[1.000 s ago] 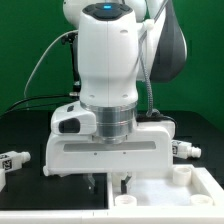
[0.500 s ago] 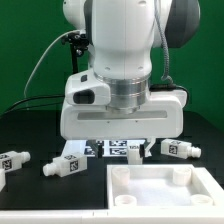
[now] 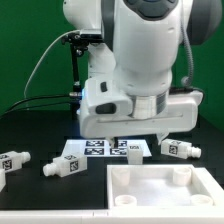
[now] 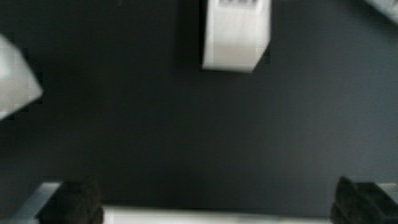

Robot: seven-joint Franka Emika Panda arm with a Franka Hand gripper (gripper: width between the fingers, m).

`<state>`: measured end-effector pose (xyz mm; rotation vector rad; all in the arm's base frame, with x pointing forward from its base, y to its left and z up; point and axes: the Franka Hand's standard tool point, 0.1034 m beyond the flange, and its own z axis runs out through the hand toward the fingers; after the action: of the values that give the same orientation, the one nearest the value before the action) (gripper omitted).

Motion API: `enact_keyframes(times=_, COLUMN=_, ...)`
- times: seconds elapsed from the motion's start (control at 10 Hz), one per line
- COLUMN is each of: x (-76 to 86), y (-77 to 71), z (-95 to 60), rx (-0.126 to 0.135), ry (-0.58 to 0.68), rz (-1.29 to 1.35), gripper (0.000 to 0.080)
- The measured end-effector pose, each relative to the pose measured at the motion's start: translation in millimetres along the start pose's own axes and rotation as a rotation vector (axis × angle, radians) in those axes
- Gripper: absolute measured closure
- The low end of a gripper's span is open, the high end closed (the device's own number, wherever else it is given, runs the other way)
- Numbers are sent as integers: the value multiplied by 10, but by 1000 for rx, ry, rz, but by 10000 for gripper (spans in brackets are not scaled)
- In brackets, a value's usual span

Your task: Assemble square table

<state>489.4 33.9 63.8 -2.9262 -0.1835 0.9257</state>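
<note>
Your arm (image 3: pixel 140 50) hangs over the marker board (image 3: pixel 105 149), wrist tilted well off straight down; its gripper (image 4: pixel 217 205) is spread wide and empty, clear of the square table (image 3: pixel 150 195)

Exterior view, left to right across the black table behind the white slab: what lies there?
From the exterior view's left: leg at the picture's edge → second leg → third leg → marker board → fourth leg.
</note>
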Motion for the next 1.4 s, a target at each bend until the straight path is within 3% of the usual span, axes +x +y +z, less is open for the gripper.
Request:
enact_keyframes(times=0.4, x=-94, y=-51, z=114, rx=30, ry=-299, rz=-4, gripper=150)
enact_keyframes(times=0.6, x=-189, y=-194, z=322, rx=-10, ry=-429, rz=4, gripper=150)
enact_keyframes(times=0.7, x=-145, y=-198, z=334, rx=-21, ry=-415, rz=-5, gripper=150)
enact_keyframes(times=1.0, x=-148, y=-193, z=388, rx=-19, ry=-411, rz=27, gripper=150)
enact_keyframes(times=1.2, x=-347, y=-154, z=732, rx=-35, ry=-428, rz=127, gripper=150)
enact_keyframes(times=1.4, x=-318, y=-157, z=690, rx=-34, ry=-425, rz=120, gripper=150)
